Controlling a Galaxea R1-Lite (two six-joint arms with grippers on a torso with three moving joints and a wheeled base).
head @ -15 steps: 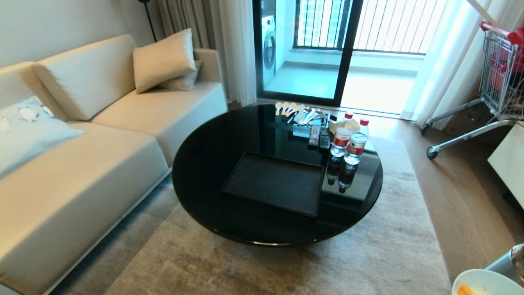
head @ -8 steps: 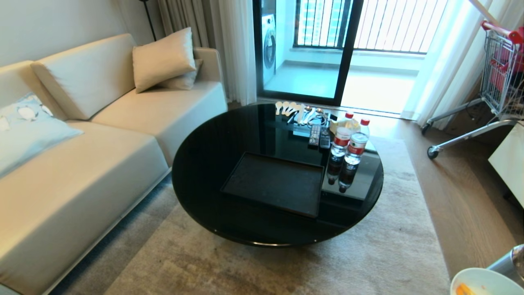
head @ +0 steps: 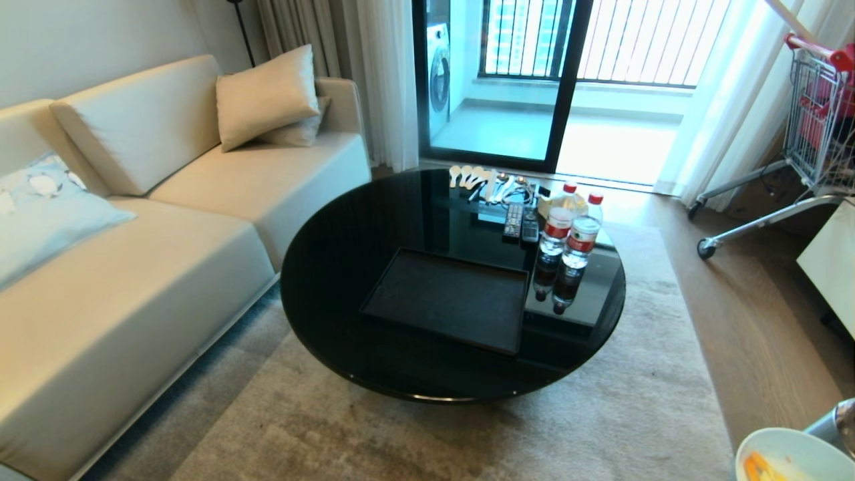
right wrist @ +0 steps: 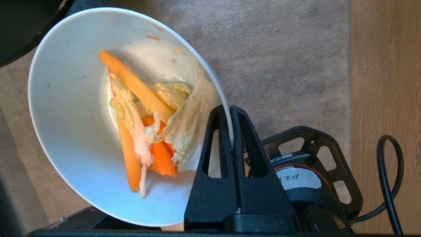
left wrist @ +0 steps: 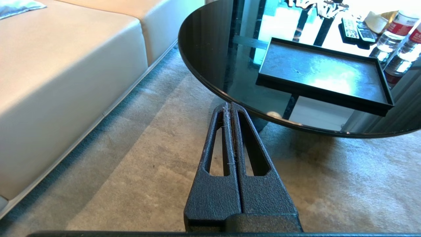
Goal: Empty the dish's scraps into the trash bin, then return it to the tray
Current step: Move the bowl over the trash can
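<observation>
While our right pincer [right wrist: 230, 110] clamps dish [right wrist: 65, 125] rim, scraps [right wrist: 148, 125] inside, trash bin [head: 843, 427] lies just beside, right; left pincer [left wrist: 231, 108] shut, empty.

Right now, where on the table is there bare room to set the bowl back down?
The tray is bare all over. The table is also bare on its sofa side and front edge. The far right is crowded: bottles, remotes and spoons. The bowl is gripped at its rim by the right gripper.
</observation>
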